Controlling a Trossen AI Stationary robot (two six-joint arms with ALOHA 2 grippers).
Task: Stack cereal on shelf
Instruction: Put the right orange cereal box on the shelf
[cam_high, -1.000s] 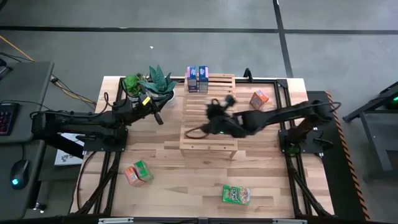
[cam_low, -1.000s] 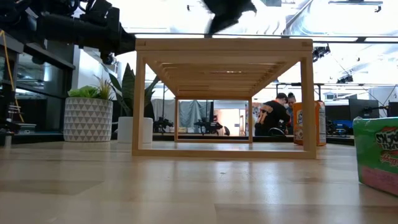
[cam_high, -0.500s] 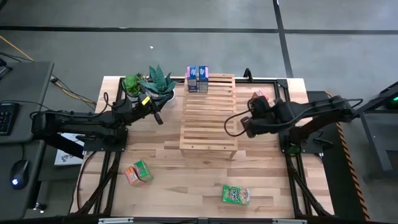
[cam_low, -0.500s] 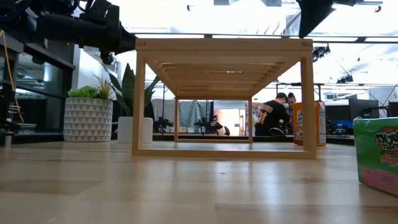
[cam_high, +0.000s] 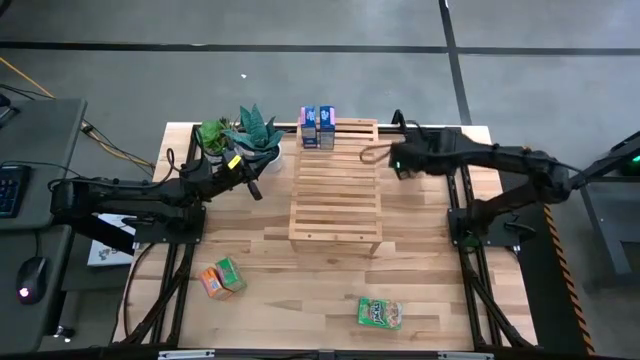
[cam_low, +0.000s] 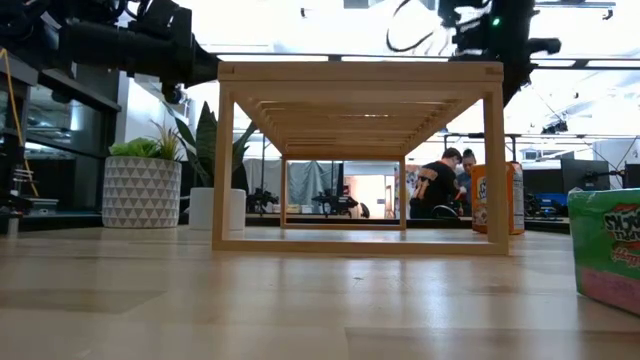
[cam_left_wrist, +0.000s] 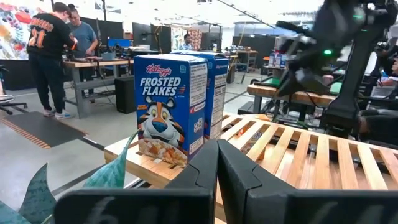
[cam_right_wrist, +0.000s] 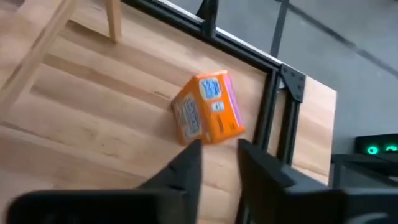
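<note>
The right gripper (cam_right_wrist: 214, 163) hangs in the air past the far right corner of the large light-wood slatted rack (cam_high: 335, 183), its two dark fingers (cam_right_wrist: 186, 167) spread a little with nothing between them. Directly below and just ahead of those fingers an orange printed cardboard cereal box (cam_right_wrist: 207, 109) stands on the bare wooden tabletop (cam_high: 300, 280), near the black frame rail at the table's far right edge; in the high view the arm covers this box.

The left gripper (cam_left_wrist: 216, 165) waits on the other side of the rack, beside its far left corner, with fingers (cam_left_wrist: 200, 171) pressed together and empty. Just ahead of it two blue Frosted Flakes cereal boxes (cam_left_wrist: 171, 107) stand upright side by side, a narrow gap between them, on the rack's far end. Beside this gripper sit two green potted plants (cam_high: 240, 135).

Well away from both grippers, on the near part of the table, an orange and a green small box (cam_high: 221, 278) lie together at the left, and a green cereal box (cam_high: 380, 313) lies flat toward the right.
</note>
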